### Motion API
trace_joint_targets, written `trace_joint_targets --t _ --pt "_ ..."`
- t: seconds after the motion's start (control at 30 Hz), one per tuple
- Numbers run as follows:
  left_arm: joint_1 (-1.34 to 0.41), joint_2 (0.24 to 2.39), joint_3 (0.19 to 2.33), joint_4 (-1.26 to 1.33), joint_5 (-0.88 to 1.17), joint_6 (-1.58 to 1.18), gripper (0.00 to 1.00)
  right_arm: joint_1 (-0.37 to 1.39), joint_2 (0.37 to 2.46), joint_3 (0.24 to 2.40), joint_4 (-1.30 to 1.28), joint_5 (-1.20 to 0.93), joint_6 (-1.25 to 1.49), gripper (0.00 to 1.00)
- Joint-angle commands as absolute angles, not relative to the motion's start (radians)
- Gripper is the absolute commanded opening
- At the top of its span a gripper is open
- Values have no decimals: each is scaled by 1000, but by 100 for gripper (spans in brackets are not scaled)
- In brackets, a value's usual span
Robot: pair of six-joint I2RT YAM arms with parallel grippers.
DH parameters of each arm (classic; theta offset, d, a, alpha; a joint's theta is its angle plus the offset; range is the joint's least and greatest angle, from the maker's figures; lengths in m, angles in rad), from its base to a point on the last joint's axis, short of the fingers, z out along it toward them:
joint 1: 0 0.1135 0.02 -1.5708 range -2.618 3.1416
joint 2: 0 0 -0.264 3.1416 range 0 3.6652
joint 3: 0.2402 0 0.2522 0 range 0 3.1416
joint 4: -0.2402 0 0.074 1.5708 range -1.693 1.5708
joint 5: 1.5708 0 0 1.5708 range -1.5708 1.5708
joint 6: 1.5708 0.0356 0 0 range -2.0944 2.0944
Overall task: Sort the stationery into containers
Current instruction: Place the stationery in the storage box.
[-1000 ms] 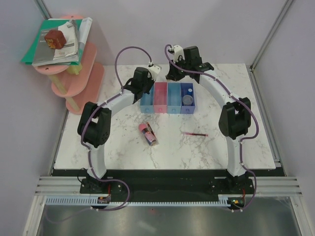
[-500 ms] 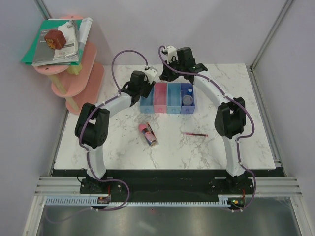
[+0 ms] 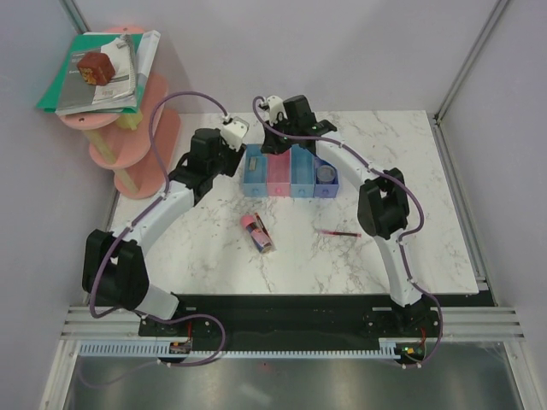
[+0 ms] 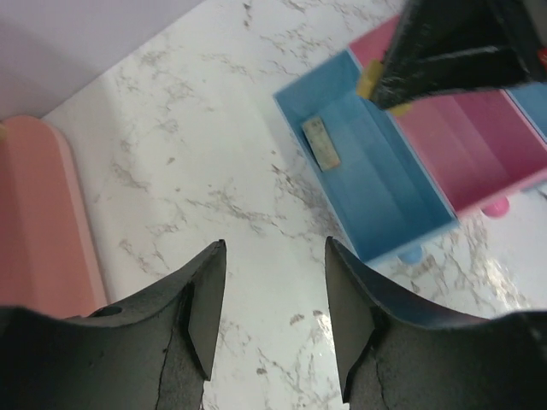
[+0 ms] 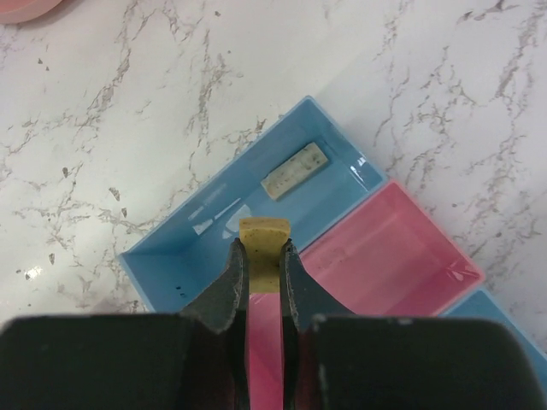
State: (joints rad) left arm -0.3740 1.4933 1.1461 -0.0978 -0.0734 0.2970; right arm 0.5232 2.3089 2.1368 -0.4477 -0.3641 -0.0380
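Observation:
The row of four joined trays stands at the back middle of the table. My right gripper is shut on a tan block and holds it above the border of the leftmost light blue tray and the pink tray. Another tan block lies in that light blue tray. The grey blue-capped cylinder is in the darker blue tray. My left gripper is open and empty over bare marble left of the trays. The pink-capped dark tube and the thin red pen lie on the table.
A tiered pink round shelf stands at the far left with stacked books and a brown block; its edge shows in the left wrist view. The right gripper with its block shows at the top right of the left wrist view.
My left arm has swung left, off the trays. My right gripper has moved left along the row with the tan block, to the leftmost light blue tray.

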Motion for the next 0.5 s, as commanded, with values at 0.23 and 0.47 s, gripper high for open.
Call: trace_joint_targets --t 0.23,0.47 --pt "-380 1351 914 -282 164 457 56 600 2413 2223 -413 -319 -64 10" --pt "-379 1330 888 -291 181 508 55 601 2411 2194 -422 -288 -90 60"
